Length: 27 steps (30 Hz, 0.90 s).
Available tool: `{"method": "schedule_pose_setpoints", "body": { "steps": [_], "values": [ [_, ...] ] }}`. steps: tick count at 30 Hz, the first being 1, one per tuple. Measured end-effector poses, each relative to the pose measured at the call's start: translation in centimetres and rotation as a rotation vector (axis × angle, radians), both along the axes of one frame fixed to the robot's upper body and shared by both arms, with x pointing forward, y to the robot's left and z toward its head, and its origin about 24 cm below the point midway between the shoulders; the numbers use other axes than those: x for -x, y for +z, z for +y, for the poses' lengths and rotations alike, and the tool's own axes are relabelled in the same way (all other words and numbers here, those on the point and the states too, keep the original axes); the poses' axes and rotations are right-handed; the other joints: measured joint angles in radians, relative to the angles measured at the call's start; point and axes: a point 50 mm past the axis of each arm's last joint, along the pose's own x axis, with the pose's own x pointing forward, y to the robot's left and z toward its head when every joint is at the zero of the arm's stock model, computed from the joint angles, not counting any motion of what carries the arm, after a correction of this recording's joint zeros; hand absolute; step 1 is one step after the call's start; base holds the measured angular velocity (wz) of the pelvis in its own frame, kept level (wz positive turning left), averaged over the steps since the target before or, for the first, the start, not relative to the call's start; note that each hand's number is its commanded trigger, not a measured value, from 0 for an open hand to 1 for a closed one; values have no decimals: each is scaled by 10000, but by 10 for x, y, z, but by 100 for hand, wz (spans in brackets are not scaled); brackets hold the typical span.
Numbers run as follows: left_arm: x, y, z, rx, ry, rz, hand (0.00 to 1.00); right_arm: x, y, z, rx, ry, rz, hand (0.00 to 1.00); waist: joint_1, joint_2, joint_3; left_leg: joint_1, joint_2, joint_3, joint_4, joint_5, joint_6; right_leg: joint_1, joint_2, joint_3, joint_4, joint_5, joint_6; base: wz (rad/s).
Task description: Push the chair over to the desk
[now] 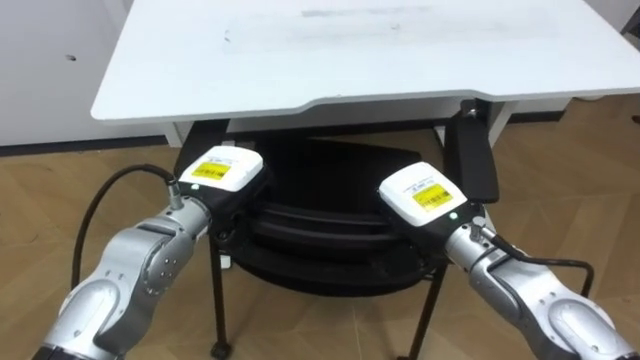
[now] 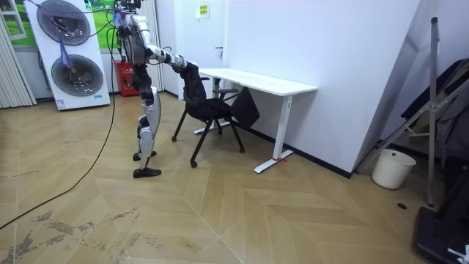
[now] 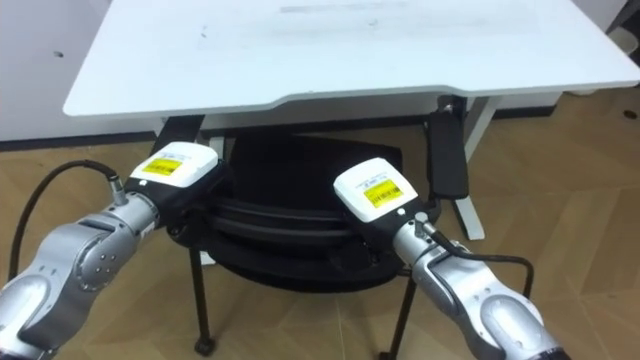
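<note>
A black chair [image 1: 320, 230] stands in front of me with its seat partly under a white desk [image 1: 350, 50]. My left hand [image 1: 220, 172] rests on the left end of the backrest's top edge. At the right end is my right hand [image 1: 425, 195]. Both hands show their backs with yellow labels. A black armrest [image 1: 475, 155] rises at the chair's right side, close to the desk's front edge. In the room view I stand upright behind the chair [image 2: 209, 106], arms stretched forward to its back, facing the desk [image 2: 264, 81].
The desk stands against a white wall on white legs [image 2: 282, 132]. A white appliance with two round doors [image 2: 69, 55] stands behind me. Further along the wall are a white bin [image 2: 386, 169] and a folded metal rack [image 2: 432, 95]. Open wooden floor lies around the chair.
</note>
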Motion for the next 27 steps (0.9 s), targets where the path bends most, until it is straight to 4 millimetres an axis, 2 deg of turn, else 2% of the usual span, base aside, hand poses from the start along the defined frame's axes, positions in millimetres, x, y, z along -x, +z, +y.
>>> {"method": "schedule_pose_setpoints", "body": {
  "steps": [4, 8, 19, 20, 21, 22, 23, 27],
  "values": [
    [2, -2, 0, -19, 25, 209, 100, 2, -1, 0, 32, -8, 114, 100, -11, 53, -111, 15, 0, -15, -2, 0, 0, 6, 2, 22, -1, 0, 0, 0],
    [4, -5, -1, -62, 59, 313, 100, 5, -3, 0, 61, -24, 261, 100, -111, 70, -120, 190, -32, -158, -73, 0, 0, 253, 13, -2, -84, 0, 0, 7],
    [8, -6, 0, -19, 113, 353, 100, 6, -2, 1, 88, 67, 230, 100, -176, 126, -87, 337, -88, -125, -223, 3, -4, 349, -12, 54, -181, 0, 0, 0],
    [8, -6, 0, -19, 115, 348, 25, 6, -2, 1, 86, 69, 228, 98, -179, 127, -86, 337, -90, -125, -225, 3, -4, 350, -14, 52, -182, 0, 0, 0],
    [8, -6, 0, -25, 116, 346, 0, 6, -2, 1, 85, 72, 224, 25, -184, 131, -83, 338, -90, -127, -227, 3, -4, 352, -14, 49, -183, 0, 1, 0],
    [8, -6, 0, -27, 116, 349, 0, 6, -2, 1, 86, 73, 222, 7, -187, 133, -81, 337, -90, -130, -231, 3, -4, 352, -13, 46, -183, 0, 1, 0],
    [8, -5, 0, -27, 120, 333, 0, 6, -2, 1, 87, 77, 215, 0, -204, 139, -73, 336, -91, -133, -232, 3, -4, 352, -14, 43, -183, 0, 0, 0],
    [7, -3, 1, -6, 208, 342, 0, 4, 0, 2, 30, 13, 249, 0, -240, 157, -59, 336, -99, -134, -240, 3, -4, 350, -21, 43, -179, 0, 1, 0]
  ]
}}
